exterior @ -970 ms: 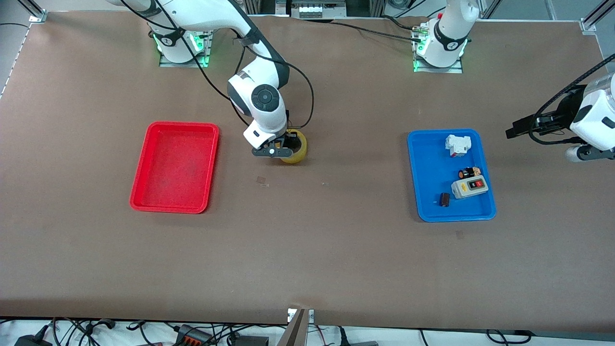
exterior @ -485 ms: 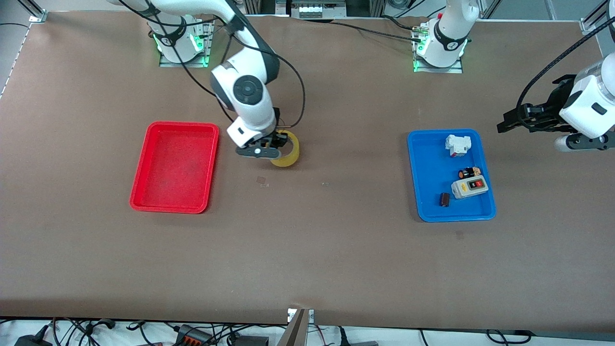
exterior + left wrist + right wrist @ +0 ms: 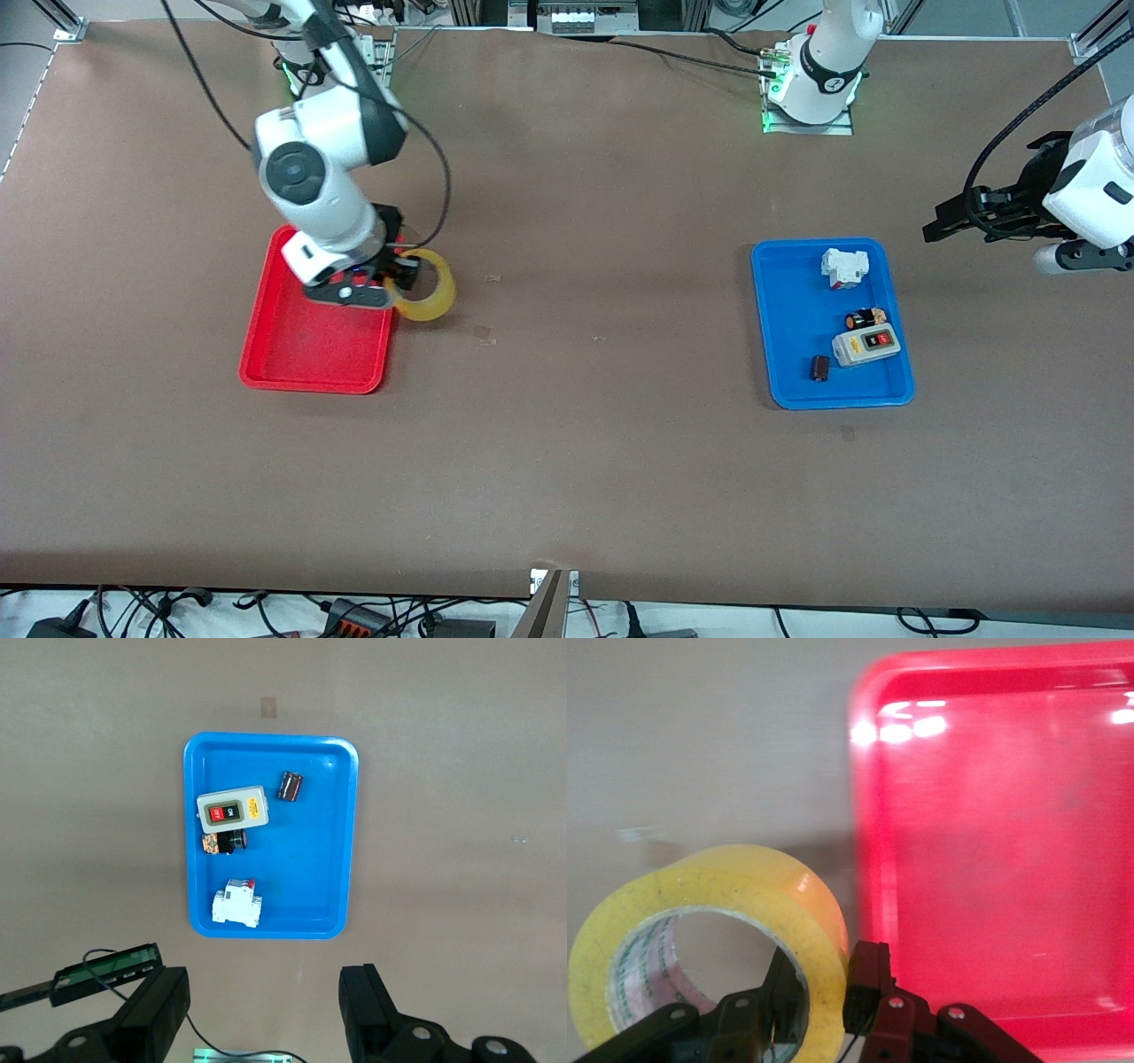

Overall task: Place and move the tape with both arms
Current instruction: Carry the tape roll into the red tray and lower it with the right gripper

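Right jaws [image 3: 824, 992] pinch the tape [image 3: 700, 930] wall

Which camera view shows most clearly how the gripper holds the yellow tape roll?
The right wrist view: the right gripper is shut on the tape, one finger inside the hole and one outside its wall, beside the red tray. The front view shows the tape small, partly covered by the arm. The left wrist view does not show it.

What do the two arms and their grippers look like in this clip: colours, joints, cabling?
Both arms are white and jointed. The right arm has a dark round joint cap and loose black cables; green light shows at both bases. The right gripper and left gripper are black with two blocky fingers; black cable also runs to the left arm.
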Robot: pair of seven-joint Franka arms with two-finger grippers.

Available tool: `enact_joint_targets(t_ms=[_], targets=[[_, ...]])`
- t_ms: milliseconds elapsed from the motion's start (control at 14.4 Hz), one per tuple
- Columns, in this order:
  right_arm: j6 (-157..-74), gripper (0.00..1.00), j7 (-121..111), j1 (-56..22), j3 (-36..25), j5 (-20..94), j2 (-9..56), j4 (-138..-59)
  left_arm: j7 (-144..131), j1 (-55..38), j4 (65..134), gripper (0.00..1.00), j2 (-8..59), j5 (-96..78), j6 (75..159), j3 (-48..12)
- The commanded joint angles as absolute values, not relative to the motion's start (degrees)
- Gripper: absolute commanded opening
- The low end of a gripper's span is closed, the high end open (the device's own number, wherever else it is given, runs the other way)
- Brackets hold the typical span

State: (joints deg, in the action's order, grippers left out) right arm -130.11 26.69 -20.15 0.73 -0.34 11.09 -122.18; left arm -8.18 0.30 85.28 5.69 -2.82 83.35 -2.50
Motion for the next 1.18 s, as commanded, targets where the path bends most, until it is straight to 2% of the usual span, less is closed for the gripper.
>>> enact_joint_targets(t_ms=[0, 416, 624, 1109], targets=[[-130.96, 0.02, 19.63, -14.44, 1.58, -0.44, 8.26, -127.08, -7.38, 0.97, 87.45, 1.00, 3.52, -2.72, 83.85, -3.43], [-134.20, 0.02, 10.47, -5.99, 1.58, -0.70, 10.54, -131.13, -7.47, 0.88, 88.59, 1.00, 2.99, -2.72, 84.81, -3.69], [-139.82, 0.02, 3.89, -2.38, 1.58, -0.62, 13.70, -132.45, -7.47, 0.88, 89.03, 1.00, 2.90, -2.72, 84.90, -3.78], [-145.98, 0.04, -0.08, -0.35, 1.58, -0.70, 15.20, -136.32, -7.38, 0.88, 89.03, 1.00, 2.81, -2.72, 85.08, -3.69]])
